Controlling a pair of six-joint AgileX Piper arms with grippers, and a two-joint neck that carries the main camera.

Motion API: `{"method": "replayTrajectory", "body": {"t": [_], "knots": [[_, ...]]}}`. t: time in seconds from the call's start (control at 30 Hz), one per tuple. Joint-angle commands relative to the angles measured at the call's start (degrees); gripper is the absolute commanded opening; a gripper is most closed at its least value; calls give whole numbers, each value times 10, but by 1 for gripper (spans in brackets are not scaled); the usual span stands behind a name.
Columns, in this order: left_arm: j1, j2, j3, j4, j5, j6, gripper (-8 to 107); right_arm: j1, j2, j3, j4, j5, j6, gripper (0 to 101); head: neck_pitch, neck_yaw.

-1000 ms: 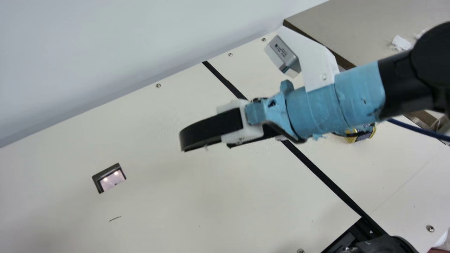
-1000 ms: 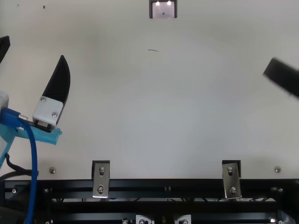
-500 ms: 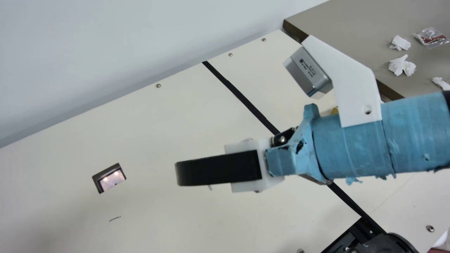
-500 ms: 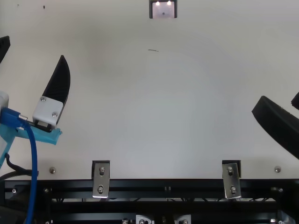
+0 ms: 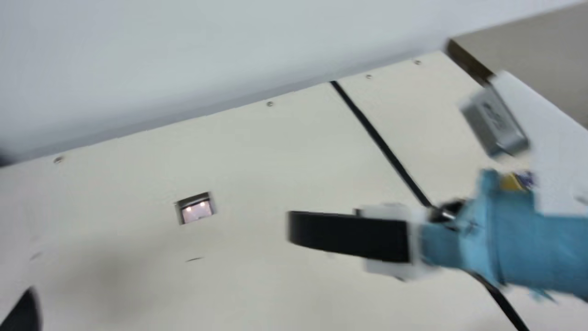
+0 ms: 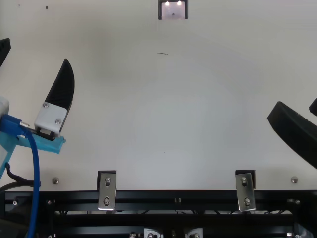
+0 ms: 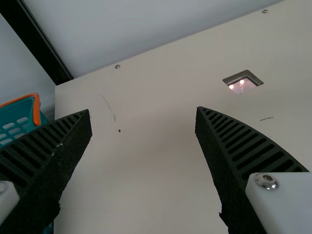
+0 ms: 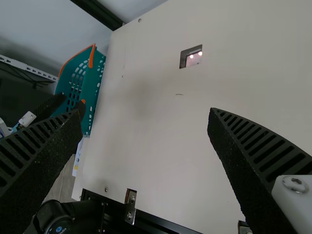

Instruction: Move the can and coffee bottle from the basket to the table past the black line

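Yellow-and-purple item [image 5: 511,182], probably can, seen past black line [image 5: 386,149] on desk [image 5: 257,151], apparently set there as asked. Jaws of left gripper [image 7: 144,111] and right gripper [image 8: 145,111] spread wide, nothing clamped; left pair perhaps meant for coffee bottle. Basket [image 7: 36,109] placed off desk's left edge; bottle inside cannot be confirmed.

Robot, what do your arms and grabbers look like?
My left end effector and right end effector have black, ribbed, curved fingers on white mounts. My right arm has light-blue wrapping and a silver camera on a white bracket. My left arm has a blue cable and light-blue wrapping.
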Motion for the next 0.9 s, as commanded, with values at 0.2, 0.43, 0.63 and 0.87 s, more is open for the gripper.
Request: {"method": "replayTrajectory", "body": {"t": [0.2, 0.43, 0.63, 0.87], "knots": [[0, 0, 0, 0, 0, 0, 90, 0, 0, 0, 0, 0, 0, 101, -56, 185], [0, 0, 0, 0, 0, 0, 90, 0, 0, 0, 0, 0, 0, 101, -96, 335], [0, 0, 0, 0, 0, 0, 90, 0, 0, 0, 0, 0, 0, 101, -106, 452], [0, 0, 0, 0, 0, 0, 90, 0, 0, 0, 0, 0, 0, 101, -108, 518]]}}
